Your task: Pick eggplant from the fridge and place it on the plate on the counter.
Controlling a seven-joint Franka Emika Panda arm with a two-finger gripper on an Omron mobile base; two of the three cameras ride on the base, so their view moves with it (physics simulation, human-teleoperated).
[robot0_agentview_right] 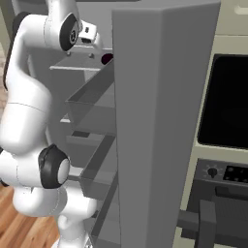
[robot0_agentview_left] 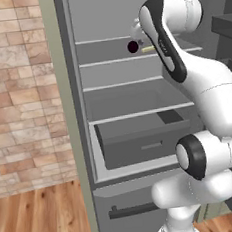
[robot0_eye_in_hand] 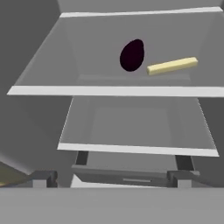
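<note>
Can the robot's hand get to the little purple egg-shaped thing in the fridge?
Probably yes. The small dark purple eggplant sits in the open on a thin light shelf of the open grey fridge, a pale yellow stick beside it. Nothing stands between it and the end effector.

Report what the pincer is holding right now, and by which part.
Nothing is held. The eggplant lies on a fridge shelf beside a pale yellow stick, well ahead of the pincer, whose fingertips are apart with nothing between them.

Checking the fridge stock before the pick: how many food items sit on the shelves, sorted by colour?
Dark purple: 1, the eggplant
Pale yellow: 1, the stick-like item beside it on the same shelf
Total: 2
</note>
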